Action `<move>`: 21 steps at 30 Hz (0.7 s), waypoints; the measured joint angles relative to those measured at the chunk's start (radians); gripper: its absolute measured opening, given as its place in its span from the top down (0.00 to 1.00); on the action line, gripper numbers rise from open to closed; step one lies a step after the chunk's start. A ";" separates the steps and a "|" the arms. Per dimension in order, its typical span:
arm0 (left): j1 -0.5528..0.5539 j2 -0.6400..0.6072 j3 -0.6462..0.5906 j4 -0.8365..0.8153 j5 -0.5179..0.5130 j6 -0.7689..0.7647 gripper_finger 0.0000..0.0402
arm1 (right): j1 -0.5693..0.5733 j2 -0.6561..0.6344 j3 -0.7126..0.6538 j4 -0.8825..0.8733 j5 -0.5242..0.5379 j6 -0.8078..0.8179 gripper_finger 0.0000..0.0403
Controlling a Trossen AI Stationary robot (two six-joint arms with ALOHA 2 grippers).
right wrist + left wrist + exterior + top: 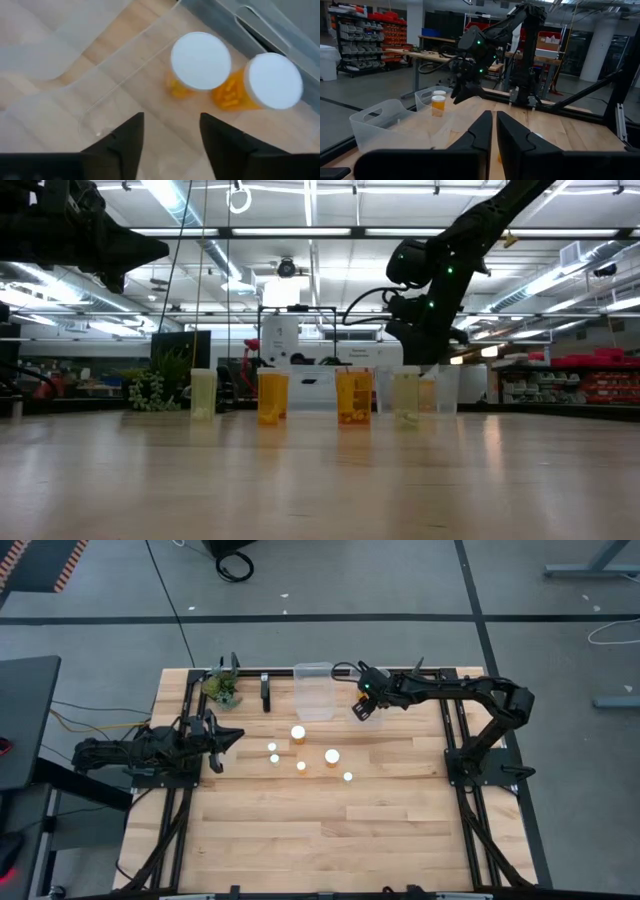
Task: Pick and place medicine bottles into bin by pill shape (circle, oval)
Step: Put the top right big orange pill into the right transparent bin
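The right pincer (363,710), parted and empty (over the bin), stands upper-right of the upright medicine bottles (298,732), farther back than the shut left pincer (213,745).

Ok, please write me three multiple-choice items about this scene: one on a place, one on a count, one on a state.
1. Where is the right gripper?
A over a clear bin
B at the table's near edge
C off the table

2. How many bottles stand in that bin?
A none
B two
C five

3. The left gripper is:
A shut, empty
B shut on a bottle
C wide open

Answers: A, the clear bin lies below its fingers; B, two bottles show there; A, its fingers nearly meet, nothing between.
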 joint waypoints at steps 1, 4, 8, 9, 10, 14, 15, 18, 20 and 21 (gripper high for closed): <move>0.000 0.000 0.000 0.000 0.000 -0.001 0.92 | -0.002 0.000 0.000 0.001 -0.013 -0.004 0.56; 0.000 0.000 0.000 0.000 0.000 0.000 0.93 | -0.016 0.000 0.000 0.000 -0.059 -0.004 0.64; 0.000 0.000 0.000 0.000 0.000 0.000 0.92 | -0.035 0.001 0.000 0.006 -0.063 -0.013 0.73; 0.000 0.000 0.000 0.000 0.000 0.000 0.92 | -0.038 0.003 0.000 0.012 -0.065 -0.015 0.75; 0.000 0.000 0.000 0.000 0.000 0.000 0.91 | -0.041 0.009 0.000 0.025 -0.068 -0.019 0.76; 0.000 0.000 0.000 0.000 0.000 0.000 0.91 | -0.053 0.063 0.000 0.061 -0.124 -0.023 0.81; 0.000 0.000 0.000 -0.001 0.000 0.000 0.92 | -0.055 0.081 -0.001 0.060 -0.127 -0.024 0.82; 0.000 0.000 0.000 -0.001 0.000 0.000 0.93 | -0.060 0.106 -0.003 0.083 -0.104 -0.026 0.85; 0.000 0.000 0.000 0.000 0.000 0.000 0.94 | -0.060 0.109 -0.002 0.122 -0.094 -0.027 0.86; 0.000 0.000 0.000 0.000 0.000 0.000 0.94 | -0.060 0.109 -0.002 0.124 -0.093 -0.027 0.86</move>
